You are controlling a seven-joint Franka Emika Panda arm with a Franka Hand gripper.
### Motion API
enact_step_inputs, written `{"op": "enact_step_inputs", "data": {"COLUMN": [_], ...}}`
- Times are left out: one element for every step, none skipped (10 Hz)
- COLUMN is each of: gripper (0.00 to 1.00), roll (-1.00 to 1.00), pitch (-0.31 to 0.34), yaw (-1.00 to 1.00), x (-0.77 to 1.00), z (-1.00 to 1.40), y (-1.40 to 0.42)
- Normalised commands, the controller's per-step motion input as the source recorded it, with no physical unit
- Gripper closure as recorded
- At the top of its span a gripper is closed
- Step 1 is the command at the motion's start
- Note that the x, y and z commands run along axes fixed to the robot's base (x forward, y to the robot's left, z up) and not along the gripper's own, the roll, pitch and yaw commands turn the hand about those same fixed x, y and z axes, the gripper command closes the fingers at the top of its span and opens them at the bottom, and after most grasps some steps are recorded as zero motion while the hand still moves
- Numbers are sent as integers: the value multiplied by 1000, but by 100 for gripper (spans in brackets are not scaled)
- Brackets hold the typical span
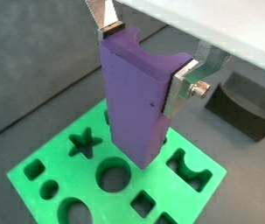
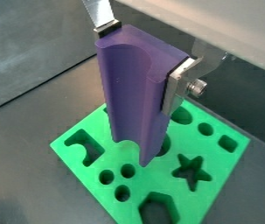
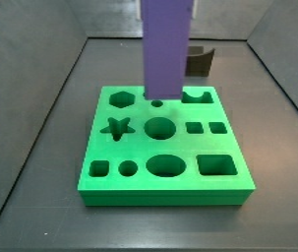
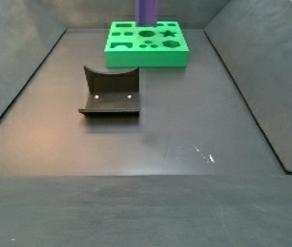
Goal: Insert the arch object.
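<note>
My gripper [image 1: 144,54] is shut on a tall purple piece [image 1: 135,96] with a semicircular arch notch in its top end; both show in both wrist views, the gripper [image 2: 142,54] clamping the piece [image 2: 135,96] near its top. The piece stands upright over the flat green board [image 1: 62,171]. Its lower end is at the board's back part, between the hexagon hole and the arch-shaped hole [image 3: 198,95]. I cannot tell whether it touches the board. In one side view the gripper's fingertips just show at the top edge, beside the piece; in the other only the piece [image 3: 166,49] [image 4: 148,10] shows; the gripper is out of frame. No separate small dark block shows.
The green board [image 3: 164,187] [image 4: 148,56] [image 2: 233,162] has star, round, square and hexagon holes. The dark fixture [image 4: 110,92] [image 3: 202,61] stands on the dark floor apart from the board; it also shows behind the board [image 1: 246,105]. Grey walls enclose the floor.
</note>
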Motion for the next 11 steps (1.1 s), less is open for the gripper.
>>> {"op": "enact_step_inputs", "data": {"gripper": [100,100,100,100,100,100,100,100,100,100,100], "roll": [164,197,213,183,200,210,214,211,216,231,221], "pitch": [81,93,80,43,37,50,67,67,24,0,0], "yaw": [0,0,0,0,0,0,0,0,0,17,23], "x": [769,720,663,523,351,337,417,511,557,520,500], "z": [-331,-309,-351,-383,-314,-286,-260,-280,-314,-357,-371], "y": [43,60,66,74,94,100,120,140,120,120,126]}}
